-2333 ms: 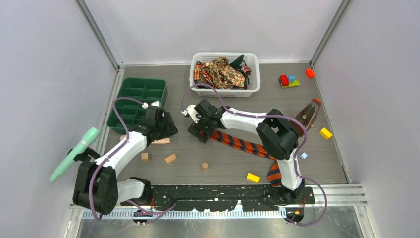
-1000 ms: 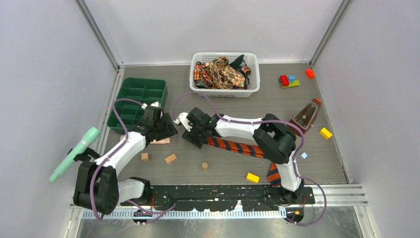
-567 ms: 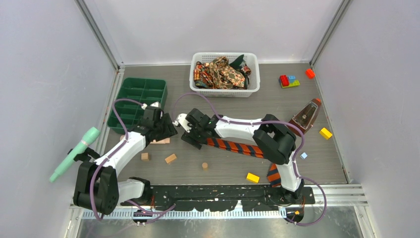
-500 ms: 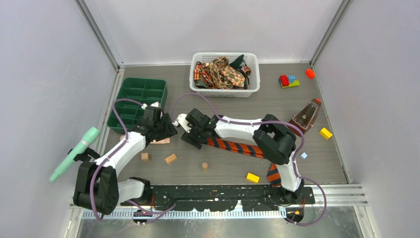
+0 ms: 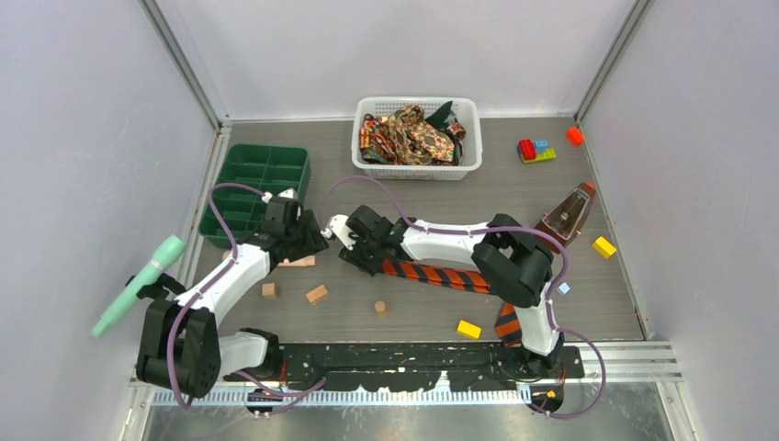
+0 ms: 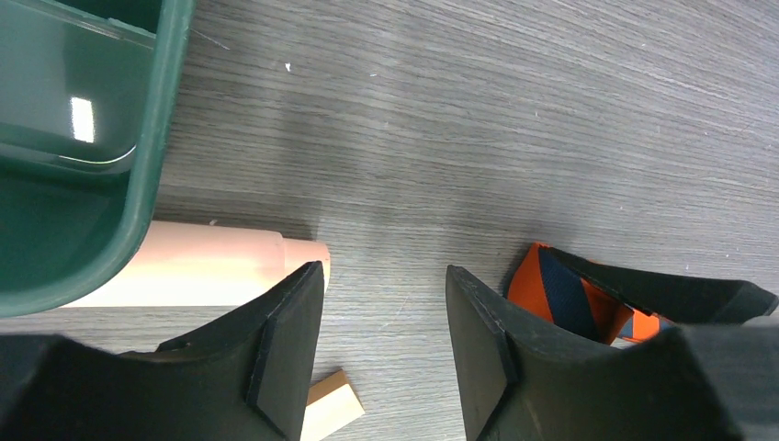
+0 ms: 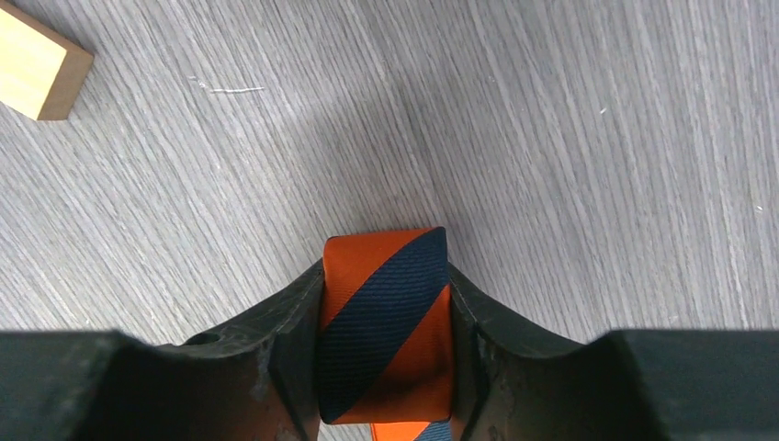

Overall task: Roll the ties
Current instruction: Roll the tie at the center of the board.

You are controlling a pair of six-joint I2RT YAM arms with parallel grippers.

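Note:
An orange-and-dark striped tie (image 5: 439, 275) lies across the middle of the table, and its far end drops over the near edge by the right arm's base. My right gripper (image 5: 360, 257) is at the tie's left end. In the right wrist view that end (image 7: 386, 312) is a folded loop, and the right gripper (image 7: 386, 276) is part open around it, both fingers at its edges. My left gripper (image 5: 308, 241) hovers just left of it, open (image 6: 384, 271) with bare table between the fingers; the tie's end (image 6: 565, 299) shows to its right. More ties (image 5: 413, 136), paisley and dark green, fill the basket.
The white mesh basket (image 5: 415, 171) stands at the back. A green divided tray (image 5: 262, 147) and a pink block (image 6: 202, 271) sit by the left gripper. Wooden blocks (image 5: 316, 294), a wooden cylinder (image 5: 379, 308), yellow bricks (image 5: 469, 329) and a metronome-shaped object (image 5: 570, 213) are scattered around.
My right gripper has slid left and slightly nearer with the tie's end, and its fingers have closed in against the folded loop. The left arm has not moved.

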